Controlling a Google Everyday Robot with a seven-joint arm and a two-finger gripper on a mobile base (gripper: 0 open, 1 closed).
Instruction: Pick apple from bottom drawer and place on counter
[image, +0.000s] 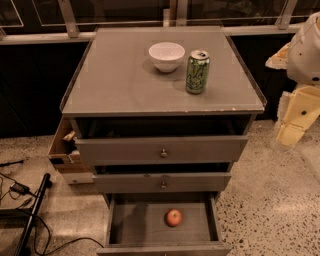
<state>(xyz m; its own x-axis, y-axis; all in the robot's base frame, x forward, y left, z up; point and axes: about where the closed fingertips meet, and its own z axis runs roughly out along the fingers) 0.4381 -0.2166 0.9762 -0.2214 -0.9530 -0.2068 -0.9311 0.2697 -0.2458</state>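
The apple (173, 217) is small, red with yellowish patches, and lies in the middle of the open bottom drawer (125, 225), the lowest of three grey drawers, pulled out toward me. The counter (120, 80) is the flat grey top of the cabinet. My gripper (290, 132) is yellowish and hangs at the far right edge of the view, beside the cabinet's right side but higher than its top. It is far from the apple and holds nothing that I can see.
A white bowl (166, 56) stands near the middle of the counter and a green can (197, 71) nearer its front. The two upper drawers (162, 150) are slightly open. A cardboard box (62, 150) sits left of the cabinet. Cables and a black pole (30, 215) lie on the floor at left.
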